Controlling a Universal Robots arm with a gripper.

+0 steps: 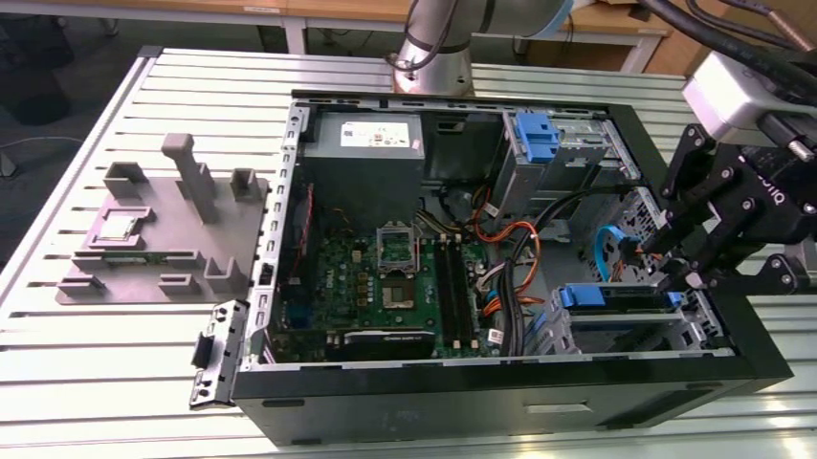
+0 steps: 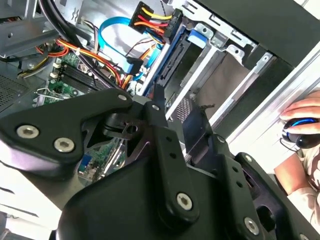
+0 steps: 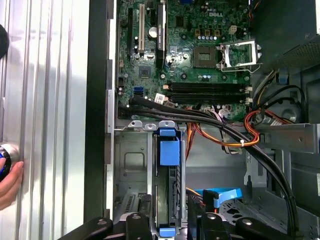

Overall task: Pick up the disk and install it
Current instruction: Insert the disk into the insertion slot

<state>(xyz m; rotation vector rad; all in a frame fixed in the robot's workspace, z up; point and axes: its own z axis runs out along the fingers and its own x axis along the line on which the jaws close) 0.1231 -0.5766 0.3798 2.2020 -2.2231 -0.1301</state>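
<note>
The disk [image 3: 168,192] stands on edge in the drive cage [image 3: 131,165] at the front corner of the open computer case [image 1: 511,397], its blue carrier frame showing at both ends in the first wrist view; in the exterior view the blue frame [image 1: 613,297] marks the same bay. The gripper [image 1: 695,263] hangs directly over that cage, its black fingers [image 3: 137,226] either side of the disk's edge in the first wrist view. They are parted, not clamped on it.

Judging from this, the main risk is the cabling beside the cage: a thick black bundle [image 3: 240,145] and orange power cables [image 3: 252,127] run just beside the bay on the motherboard [image 3: 200,55] side, and a finger linkage could snag them. A disk tilted in the cage could also jam its frame against the metal rails.

Room is tight. The cage walls close in on both faces of the disk, and the case wall lies just beyond. A person's hand [image 3: 10,182] rests on the slatted table [image 3: 45,100] outside the case, well apart from the cage.
</note>
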